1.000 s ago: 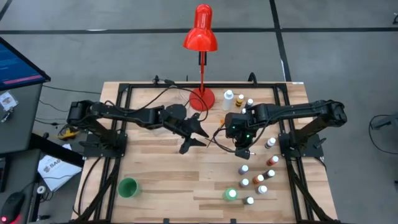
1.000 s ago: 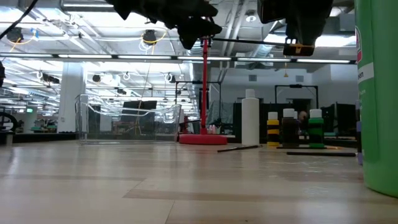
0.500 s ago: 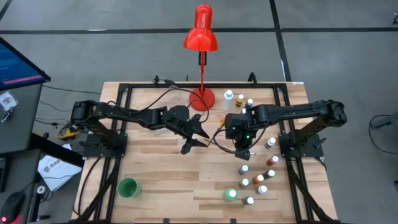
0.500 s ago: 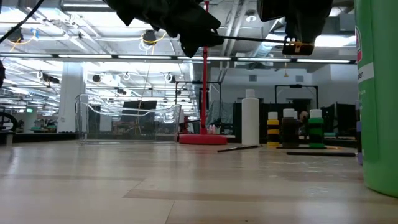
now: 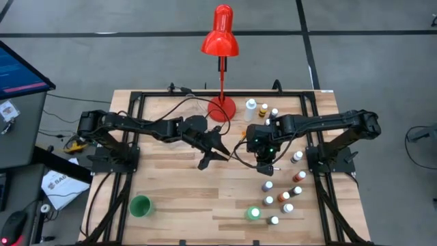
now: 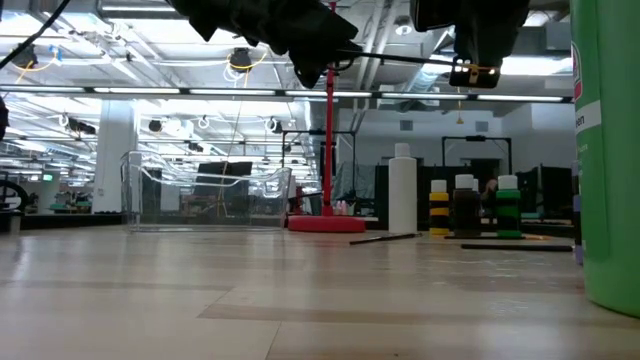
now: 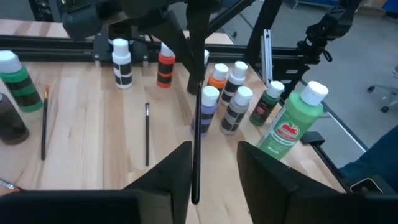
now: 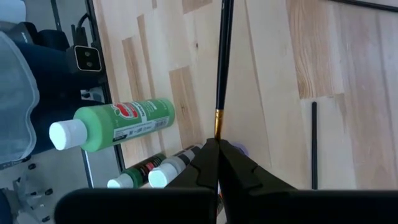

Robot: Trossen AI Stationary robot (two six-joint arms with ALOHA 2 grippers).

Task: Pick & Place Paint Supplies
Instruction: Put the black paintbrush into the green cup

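Narrowing since a second ago, the left gripper point(image 5: 217, 149) now brings its jaws in around the dark handle of a thin paintbrush point(image 7: 198, 118), whose other end, with the gold ferrule, is clenched in the right gripper point(image 8: 214, 149) above the middle of the table point(image 5: 177, 198). Whether the left fingers point(image 7: 168, 171) actually touch the handle I cannot tell. Small paint bottles point(image 5: 283, 195) stand in the lower right of the high view, and the red lamp point(image 5: 220, 34) stands at top centre.
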